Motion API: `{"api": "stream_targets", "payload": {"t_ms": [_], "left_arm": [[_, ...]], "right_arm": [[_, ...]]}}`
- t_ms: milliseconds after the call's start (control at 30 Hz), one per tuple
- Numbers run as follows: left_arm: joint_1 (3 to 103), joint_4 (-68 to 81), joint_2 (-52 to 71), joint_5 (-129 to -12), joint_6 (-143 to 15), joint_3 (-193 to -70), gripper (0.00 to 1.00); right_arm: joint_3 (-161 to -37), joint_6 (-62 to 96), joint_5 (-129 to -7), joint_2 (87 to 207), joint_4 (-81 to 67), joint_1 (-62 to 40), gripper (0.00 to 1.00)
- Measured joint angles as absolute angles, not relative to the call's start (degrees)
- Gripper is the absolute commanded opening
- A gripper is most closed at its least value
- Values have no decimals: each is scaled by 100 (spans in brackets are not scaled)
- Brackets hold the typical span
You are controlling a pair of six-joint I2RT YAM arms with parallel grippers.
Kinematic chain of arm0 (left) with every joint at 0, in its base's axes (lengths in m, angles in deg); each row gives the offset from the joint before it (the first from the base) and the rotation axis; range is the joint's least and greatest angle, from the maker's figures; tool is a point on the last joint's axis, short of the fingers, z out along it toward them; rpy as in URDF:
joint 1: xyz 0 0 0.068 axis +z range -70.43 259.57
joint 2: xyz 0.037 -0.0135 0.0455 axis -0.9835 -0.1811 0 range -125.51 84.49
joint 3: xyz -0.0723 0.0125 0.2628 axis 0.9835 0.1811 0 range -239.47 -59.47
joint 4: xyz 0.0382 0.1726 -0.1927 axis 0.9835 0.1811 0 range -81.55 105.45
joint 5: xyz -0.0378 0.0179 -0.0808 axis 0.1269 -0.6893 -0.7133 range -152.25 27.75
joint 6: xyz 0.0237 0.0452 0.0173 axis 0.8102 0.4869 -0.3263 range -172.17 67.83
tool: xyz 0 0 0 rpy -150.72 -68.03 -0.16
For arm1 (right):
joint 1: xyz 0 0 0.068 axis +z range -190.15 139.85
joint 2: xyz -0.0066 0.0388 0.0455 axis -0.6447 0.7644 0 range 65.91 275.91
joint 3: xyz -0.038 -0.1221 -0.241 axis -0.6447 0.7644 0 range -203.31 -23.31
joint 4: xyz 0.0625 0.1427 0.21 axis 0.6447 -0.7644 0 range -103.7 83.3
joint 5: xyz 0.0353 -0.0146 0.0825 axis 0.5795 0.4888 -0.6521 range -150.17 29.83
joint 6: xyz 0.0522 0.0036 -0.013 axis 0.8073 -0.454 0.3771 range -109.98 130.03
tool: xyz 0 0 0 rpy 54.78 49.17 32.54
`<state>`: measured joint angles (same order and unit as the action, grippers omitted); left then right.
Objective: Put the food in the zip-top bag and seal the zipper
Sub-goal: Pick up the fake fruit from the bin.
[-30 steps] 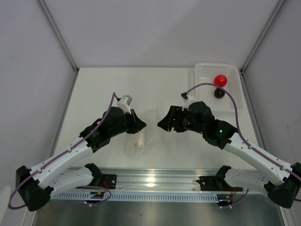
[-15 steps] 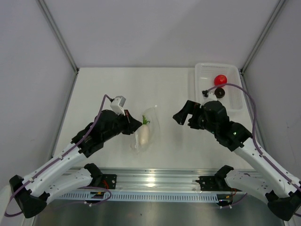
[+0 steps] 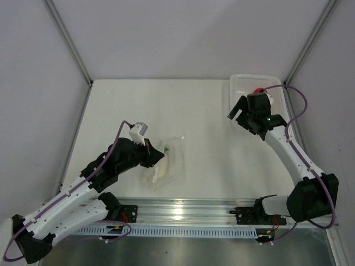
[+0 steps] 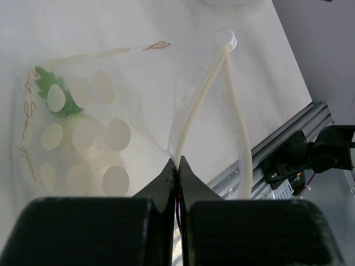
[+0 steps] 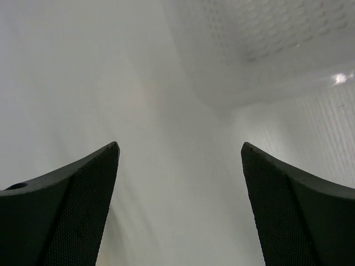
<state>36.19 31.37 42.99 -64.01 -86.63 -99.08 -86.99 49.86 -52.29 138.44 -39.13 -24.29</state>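
Zip-top bag (image 4: 138, 83), pinched at its zipper (image 4: 197, 111) by the clamped left gripper (image 4: 177, 164), lay on the table (image 3: 194, 111) with the radish (image 4: 72, 138) inside. Gold script ran along its edge, unreadable. Right gripper (image 5: 180, 149) was spread wide beside the basket (image 5: 260, 50), grasping nothing.

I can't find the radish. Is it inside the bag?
Inside. The radish shows through the clear dotted bag, pinched by the left claw.

Fixed overhead looking down from the near edge, left wrist close on clear crinkly zip-top bag (image 4: 127, 100), shared with overhead, right wrist close beside white ribbed plastic basket (image 5: 260, 33).
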Motion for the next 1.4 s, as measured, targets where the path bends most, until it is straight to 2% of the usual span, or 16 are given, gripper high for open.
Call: {"api": "stream_targets", "payload": {"t_ms": [233,433,700,933,1200,1400], "left_arm": [[3617,2848,4531,-6751,-8661,-9500,1],[3617,2630,4251,-7011,-8626,-9502,1],[3617,2411,3982,-7116,-8617,-9502,1],[3617,2343,3908,-7149,-8615,-9502,1],[3617,2337,3904,-7142,-8612,-9502,1],[3617,2370,3925,-7052,-8606,-9504,1]], "right_arm": [[-9913,4739,-4833,15464,-3828,-3314,99],[-10658,4590,-4473,16612,-3692,-4055,99],[-11786,4383,-4263,18091,-3690,-4451,99],[-12535,4232,-4372,18813,-3679,-4545,99],[-12621,4230,-4562,19108,-3681,-4615,97],[-12614,4232,-4702,19204,-3677,-4623,89]]}}
